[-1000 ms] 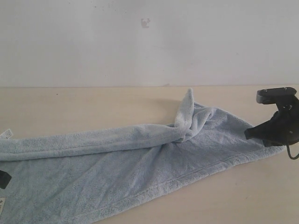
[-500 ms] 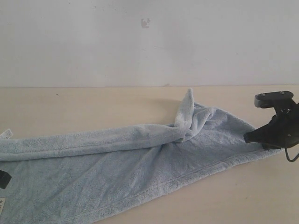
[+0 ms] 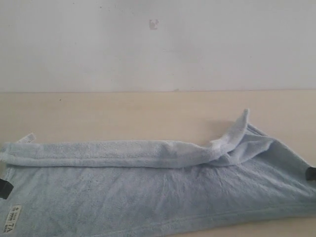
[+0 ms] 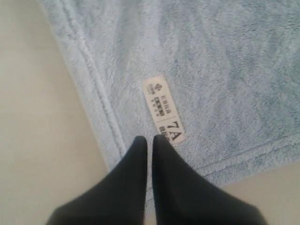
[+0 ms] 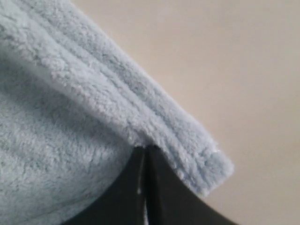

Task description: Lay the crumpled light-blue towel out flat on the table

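Pale beige table [image 3: 148, 111] fills the foreground below a plain white wall [image 3: 148, 49]. The towel [image 3: 148, 195] lies lengthwise across the near part of the table, between both arms. Its far long edge is turned over onto the body as a fold [image 3: 123, 154], which runs from the left end to a raised peak near the right end.

Left gripper [image 4: 149, 140]: jaws shut on nothing above the towel's corner, just beside the label [image 4: 164, 110]. Right gripper [image 5: 143, 150]: jaws clenched on the hem [image 5: 140, 103] near the corner at the opposite end.

Step in hand, as judged: tension the near edge, then clear the fold.

1. Grip both ends firmly. Thick terry is likely to slip from a shallow hold.
2. Pull the ends apart evenly and low to the table, so the cloth does not lift or bunch.
3. Lay the near edge down straight before releasing.
4. Regrasp the turned-over far edge and draw it toward the wall until the fold opens.

Avoid jerking, which could roll the fold tighter.
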Controlling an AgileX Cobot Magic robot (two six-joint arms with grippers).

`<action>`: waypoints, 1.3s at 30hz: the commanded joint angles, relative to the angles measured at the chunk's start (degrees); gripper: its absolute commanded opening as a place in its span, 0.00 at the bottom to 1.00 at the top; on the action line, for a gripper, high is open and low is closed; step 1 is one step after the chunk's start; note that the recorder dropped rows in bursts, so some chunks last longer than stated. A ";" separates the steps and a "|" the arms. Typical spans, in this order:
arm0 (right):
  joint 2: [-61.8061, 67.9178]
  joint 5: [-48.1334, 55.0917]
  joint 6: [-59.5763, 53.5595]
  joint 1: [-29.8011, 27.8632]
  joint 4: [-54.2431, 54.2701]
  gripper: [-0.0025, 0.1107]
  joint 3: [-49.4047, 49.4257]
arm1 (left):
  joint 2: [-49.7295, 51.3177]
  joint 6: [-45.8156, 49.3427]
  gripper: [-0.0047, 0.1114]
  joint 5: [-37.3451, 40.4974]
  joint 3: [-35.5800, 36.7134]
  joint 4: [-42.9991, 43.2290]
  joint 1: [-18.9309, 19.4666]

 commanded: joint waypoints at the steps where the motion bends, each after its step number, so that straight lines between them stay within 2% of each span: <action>1: -9.36 1.46 6.06 -4.94 -2.41 0.02 5.86 | -0.40 0.41 0.07 -0.53 0.15 -0.75 -0.01; 5: -18.15 -1.00 6.35 -4.91 -1.15 0.02 7.29 | -0.40 0.41 0.07 -0.53 0.04 -1.16 -0.01; 8: -25.30 -6.04 1.25 1.44 0.79 0.02 5.83 | -0.40 0.41 0.07 -1.01 -0.16 -1.70 -0.01; 10: -25.30 -4.23 -1.51 6.28 0.79 0.13 0.28 | -0.40 2.33 0.07 -1.76 -0.16 -3.96 -0.01; 11: -23.09 -1.77 -1.63 8.00 0.79 0.27 -5.18 | -0.40 4.95 0.07 -2.03 -0.16 -6.88 -0.01; 12: -21.34 -0.37 -1.63 8.32 1.56 0.38 -8.04 | -0.40 6.05 0.07 -2.03 -0.16 -8.04 -0.01; 13: -17.92 2.29 -1.85 8.67 3.02 0.54 -12.07 | -0.40 8.04 0.07 -2.03 -0.16 -10.09 -0.01; 14: -15.01 4.70 -2.35 8.65 4.12 0.60 -16.23 | -0.40 8.56 0.07 -2.03 -0.16 -10.72 -0.01; 16: -5.72 12.96 -13.14 8.65 13.71 0.51 -26.40 | -0.40 8.56 0.07 -2.03 -0.16 -10.71 -0.01; 18: 2.33 18.22 -23.87 8.65 25.50 0.48 -34.19 | -0.40 8.56 0.07 -2.03 -0.16 -10.71 -0.01; 20: 8.57 21.01 -26.28 8.65 30.74 0.48 -40.87 | -0.40 8.56 0.07 -2.03 -0.16 -10.71 -0.01; 23: 16.46 22.75 -26.65 8.78 31.70 0.48 -47.51 | -0.40 8.56 0.07 -2.03 -0.16 -10.71 -0.01; 35: 23.99 20.03 -28.81 9.56 31.70 0.46 -49.73 | -0.40 8.56 0.07 -2.49 -0.16 -10.93 -0.01; 38: 26.64 21.30 -28.89 10.64 31.70 0.34 -51.38 | -0.40 8.56 0.07 -2.27 -0.16 -10.93 -0.01; 39: 27.06 21.82 -28.89 10.64 31.70 0.33 -51.66 | -0.40 8.56 0.07 -2.13 -0.16 -10.93 -0.01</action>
